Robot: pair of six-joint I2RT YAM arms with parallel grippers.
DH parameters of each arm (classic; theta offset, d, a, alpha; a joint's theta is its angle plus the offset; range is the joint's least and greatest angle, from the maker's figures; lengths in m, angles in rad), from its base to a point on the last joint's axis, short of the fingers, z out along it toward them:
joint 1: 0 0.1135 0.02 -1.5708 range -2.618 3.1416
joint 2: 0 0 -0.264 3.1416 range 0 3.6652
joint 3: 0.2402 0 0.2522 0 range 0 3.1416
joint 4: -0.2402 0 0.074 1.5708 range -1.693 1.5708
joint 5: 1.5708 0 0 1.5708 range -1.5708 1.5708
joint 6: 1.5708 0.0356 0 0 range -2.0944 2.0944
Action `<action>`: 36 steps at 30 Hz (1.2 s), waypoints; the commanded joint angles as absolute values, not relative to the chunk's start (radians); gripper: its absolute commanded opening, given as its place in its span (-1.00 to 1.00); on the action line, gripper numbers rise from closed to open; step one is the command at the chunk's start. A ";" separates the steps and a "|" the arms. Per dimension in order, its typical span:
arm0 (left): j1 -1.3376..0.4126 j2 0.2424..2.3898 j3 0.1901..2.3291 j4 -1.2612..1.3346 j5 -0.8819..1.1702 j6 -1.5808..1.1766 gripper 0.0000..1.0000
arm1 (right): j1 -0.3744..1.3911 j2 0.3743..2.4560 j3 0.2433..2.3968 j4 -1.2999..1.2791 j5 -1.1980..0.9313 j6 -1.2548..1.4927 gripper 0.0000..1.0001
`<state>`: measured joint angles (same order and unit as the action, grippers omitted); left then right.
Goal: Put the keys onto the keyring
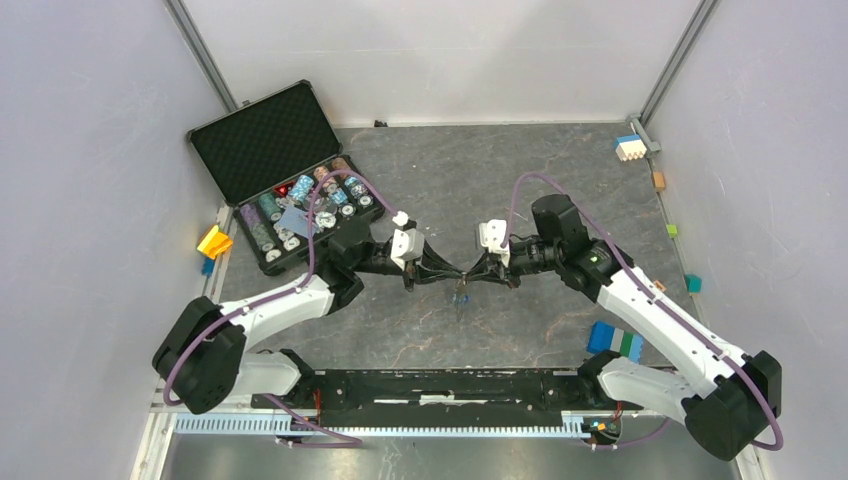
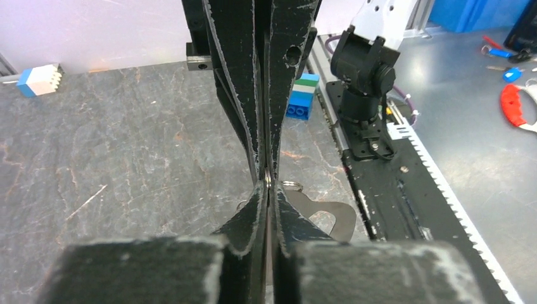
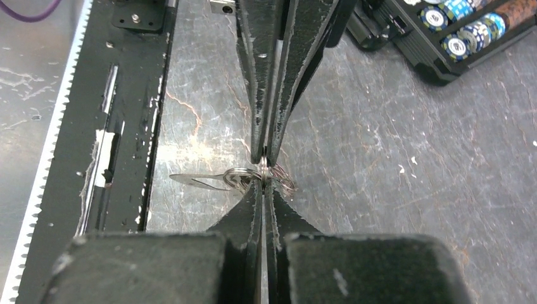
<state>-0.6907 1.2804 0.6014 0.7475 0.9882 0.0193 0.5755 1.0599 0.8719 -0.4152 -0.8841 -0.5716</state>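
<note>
My left gripper (image 1: pixel 452 277) and right gripper (image 1: pixel 470 277) meet tip to tip above the middle of the grey table. Both are shut. A thin silver ring, the keyring (image 3: pixel 263 171), stands edge-on where the tips meet and is pinched in both pairs of jaws. In the left wrist view the keyring (image 2: pixel 267 179) shows as a glint between my left gripper's (image 2: pixel 266 185) tips. A flat silver key (image 3: pixel 196 182) hangs off small rings beside my right gripper (image 3: pixel 263 182). The same key (image 2: pixel 332 215) lies just right of the left fingers. A small blue tag shows. A small dark bundle (image 1: pixel 460 296) dangles under the tips.
An open black case of poker chips (image 1: pixel 290 190) stands at the back left. A blue-and-green block (image 1: pixel 615 340) lies near the right arm, a blue-and-white block (image 1: pixel 628 147) at the back right, a yellow block (image 1: pixel 213 241) off the left edge. A black rail (image 1: pixel 440 385) runs along the near edge.
</note>
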 commanded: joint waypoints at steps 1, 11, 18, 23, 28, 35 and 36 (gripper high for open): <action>-0.686 1.243 0.677 0.427 1.008 0.284 -0.71 | 0.583 1.068 0.984 -0.517 -0.792 -0.633 -1.00; -0.687 1.217 0.806 0.044 0.914 0.608 0.05 | 0.668 1.145 1.087 -0.686 -0.564 -0.670 -1.00; -0.686 1.218 0.758 0.190 0.913 0.573 0.11 | 0.727 1.200 1.142 -0.738 -0.472 -0.665 -1.00; -0.686 1.225 0.673 0.386 0.953 0.547 0.07 | 0.747 1.230 1.171 -0.760 -0.464 -0.666 -1.00; -0.686 1.267 0.643 0.516 0.998 0.500 0.00 | 0.757 1.249 1.191 -0.775 -0.464 -0.666 -1.00; -0.686 1.297 0.602 0.682 1.006 0.411 -0.03 | 0.765 1.268 1.210 -0.799 -0.456 -0.675 -1.00; -0.686 1.302 0.597 0.707 1.008 0.396 -0.04 | 0.767 1.271 1.214 -0.802 -0.455 -0.675 -1.00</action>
